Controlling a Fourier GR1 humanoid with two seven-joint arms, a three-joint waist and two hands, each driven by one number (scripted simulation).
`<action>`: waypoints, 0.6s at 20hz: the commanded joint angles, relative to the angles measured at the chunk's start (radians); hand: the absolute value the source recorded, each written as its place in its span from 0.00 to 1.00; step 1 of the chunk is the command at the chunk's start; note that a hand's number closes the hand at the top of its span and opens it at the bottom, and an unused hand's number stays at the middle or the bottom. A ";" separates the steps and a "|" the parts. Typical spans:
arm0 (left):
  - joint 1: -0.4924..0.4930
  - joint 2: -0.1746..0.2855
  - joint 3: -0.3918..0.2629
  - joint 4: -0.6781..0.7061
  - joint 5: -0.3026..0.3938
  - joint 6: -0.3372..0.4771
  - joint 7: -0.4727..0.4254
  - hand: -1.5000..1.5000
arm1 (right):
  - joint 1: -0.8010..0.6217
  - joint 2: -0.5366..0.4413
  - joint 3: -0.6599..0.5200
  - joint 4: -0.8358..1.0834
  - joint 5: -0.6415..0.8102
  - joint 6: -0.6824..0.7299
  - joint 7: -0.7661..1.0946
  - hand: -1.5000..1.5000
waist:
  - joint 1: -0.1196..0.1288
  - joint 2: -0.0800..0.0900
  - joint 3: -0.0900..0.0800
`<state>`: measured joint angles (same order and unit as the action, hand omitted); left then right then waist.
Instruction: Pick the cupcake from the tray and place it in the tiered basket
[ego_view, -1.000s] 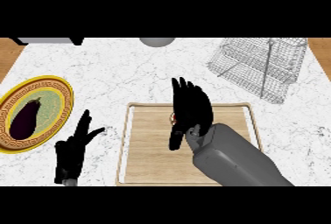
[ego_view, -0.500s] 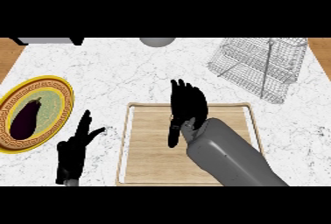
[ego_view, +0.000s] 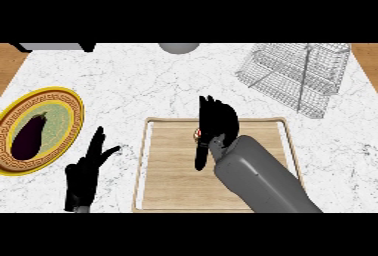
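Over the wooden tray's (ego_view: 177, 185) twelve o'clock end, the right hand (ego_view: 220, 122) hangs palm-down, fingers (ego_view: 209, 105) stretched toward twelve, thumb (ego_view: 201, 159) swung apart toward six, nothing clamped. And there's the cupcake (ego_view: 198, 134), just a sliver peeking out at the hand's nine o'clock edge, on the tray! At eight o'clock off the tray, the left hand (ego_view: 81, 175) rests, fingers spread. At nine, an eggplant (ego_view: 29, 137) on a gold-rimmed plate (ego_view: 70, 100). The tiered basket (ego_view: 299, 75) stands at one o'clock.
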<state>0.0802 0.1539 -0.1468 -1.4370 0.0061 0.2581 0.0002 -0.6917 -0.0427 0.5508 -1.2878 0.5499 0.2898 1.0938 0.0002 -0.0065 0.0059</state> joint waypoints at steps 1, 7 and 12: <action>-0.012 0.009 -0.001 -0.003 0.001 -0.013 0.071 0.50 | -0.037 0.035 -0.041 0.053 -0.003 0.083 0.140 0.00 | 0.004 0.006 -0.006; 0.012 -0.009 -0.010 -0.037 -0.014 0.001 0.089 0.50 | 0.034 0.041 0.013 0.096 0.016 0.009 0.092 0.00 | 0.007 0.006 -0.006; -0.016 -0.034 -0.009 -0.009 -0.039 0.024 0.094 0.50 | 0.057 0.042 0.010 0.097 0.058 -0.020 0.052 1.00 | 0.005 0.006 -0.006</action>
<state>0.0819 0.1407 -0.1410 -1.4576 -0.0051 0.2573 0.0388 -0.6417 -0.0177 0.5454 -1.2192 0.5840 0.2865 1.0640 0.0043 -0.0047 0.0047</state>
